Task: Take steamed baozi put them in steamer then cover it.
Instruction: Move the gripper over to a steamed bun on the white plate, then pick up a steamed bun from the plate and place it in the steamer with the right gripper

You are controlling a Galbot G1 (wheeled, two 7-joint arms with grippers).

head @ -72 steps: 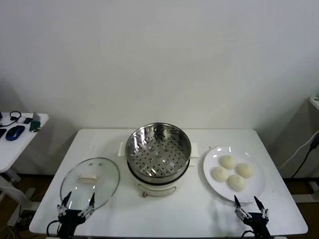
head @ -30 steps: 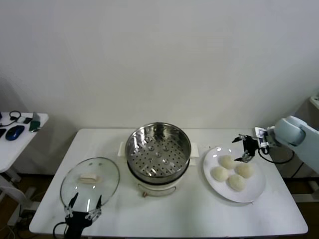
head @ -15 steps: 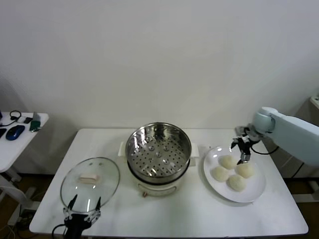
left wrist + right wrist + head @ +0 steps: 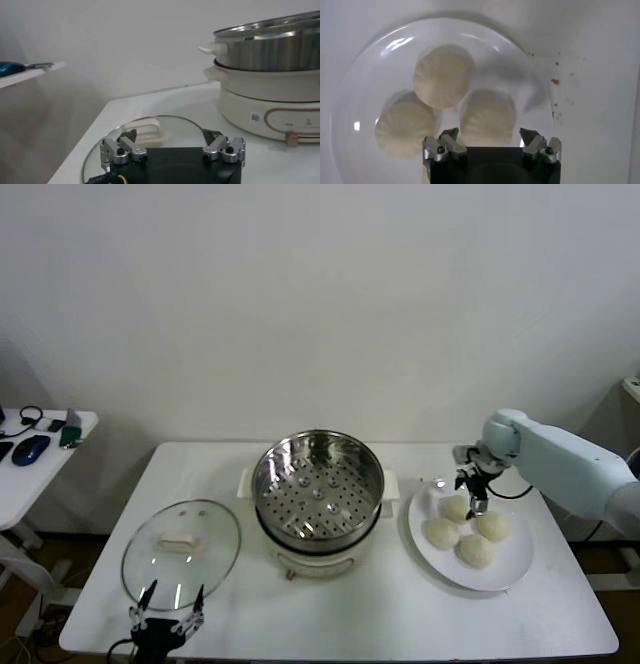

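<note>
Baozi [image 4: 457, 508], round cream-white dough buns on a flat white plate [image 4: 515, 567], sit beneath the right hand [image 4: 474, 494] (fingers apart); closing off-centre risks squashing soft dough.

**Polished steel, clear glass, matt dough**

The steamer [image 4: 318, 484] is shiny perforated stainless steel on a smooth white plastic-looking base. The cover [image 4: 181, 552] is clear glass. The baozi [image 4: 444, 75] look matt on a glossy white plate [image 4: 365, 75].

steamer [image 4: 318, 484] top uncovered – free from above, cover [image 4: 181, 551] lying well aside
</note>
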